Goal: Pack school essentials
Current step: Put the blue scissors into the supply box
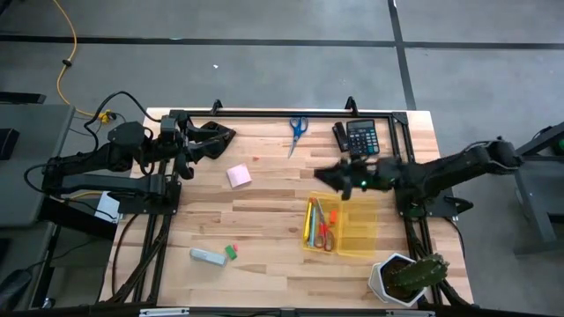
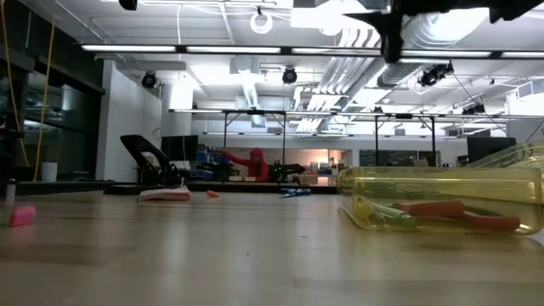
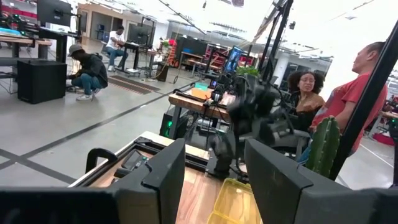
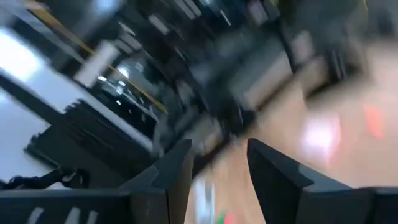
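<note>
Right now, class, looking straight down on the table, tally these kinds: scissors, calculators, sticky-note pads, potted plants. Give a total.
Scissors: 2 (blue-handled scissors, red-handled scissors)
Calculators: 1 (calculator)
Sticky-note pads: 1 (pink sticky-note pad)
Potted plants: 1 (potted cactus)
Total: 5

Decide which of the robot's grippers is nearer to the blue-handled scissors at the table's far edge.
The right. The right gripper is moving high over the table, just beyond the yellow box, a short way from the blue-handled scissors. The left gripper waits near the far left corner, farther off.

Translucent yellow box [image 1: 352,236], blue-handled scissors [image 1: 298,129], pink sticky-note pad [image 1: 239,176], green eraser [image 1: 231,252]
</note>
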Action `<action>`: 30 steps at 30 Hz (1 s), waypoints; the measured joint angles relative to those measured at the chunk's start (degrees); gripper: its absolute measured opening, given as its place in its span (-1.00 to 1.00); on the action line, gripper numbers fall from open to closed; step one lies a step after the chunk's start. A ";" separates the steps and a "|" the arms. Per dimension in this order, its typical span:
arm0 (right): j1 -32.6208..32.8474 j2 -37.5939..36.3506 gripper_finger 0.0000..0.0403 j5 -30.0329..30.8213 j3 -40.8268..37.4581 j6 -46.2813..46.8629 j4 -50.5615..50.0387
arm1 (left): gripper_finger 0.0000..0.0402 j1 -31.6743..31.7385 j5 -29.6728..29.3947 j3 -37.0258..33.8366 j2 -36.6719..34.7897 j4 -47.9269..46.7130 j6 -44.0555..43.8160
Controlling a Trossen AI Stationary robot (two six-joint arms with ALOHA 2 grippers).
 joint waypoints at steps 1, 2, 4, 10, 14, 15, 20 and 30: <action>-0.98 -0.75 -0.27 -0.24 0.03 -4.81 2.47 | -0.22 0.01 0.00 0.00 0.00 0.00 0.00; -1.96 -1.52 -0.27 -0.34 0.04 -8.67 3.96 | -0.22 0.00 0.00 0.00 0.00 0.00 0.00; -3.87 -2.47 -0.27 -0.36 0.17 -14.02 5.56 | -0.22 0.01 0.00 0.00 0.00 0.02 0.00; -7.59 -2.62 -0.27 -4.22 6.70 -31.04 -2.96 | -0.22 0.00 0.00 0.00 0.71 0.43 -0.14; -8.94 -2.62 -0.27 -4.91 12.88 -38.61 -13.63 | -0.22 0.01 0.40 0.00 1.84 0.87 -0.02; -9.36 -2.62 -0.27 -4.89 14.16 -38.91 -15.55 | -0.22 0.01 0.64 0.00 2.12 0.86 -0.02; -11.34 -2.64 -0.27 -6.09 16.87 -38.97 -21.28 | -0.22 0.01 2.31 0.00 3.03 0.90 1.68; -11.76 -2.62 -0.27 -6.52 16.85 -36.30 -21.46 | -0.22 -0.01 2.36 0.00 3.34 0.95 1.95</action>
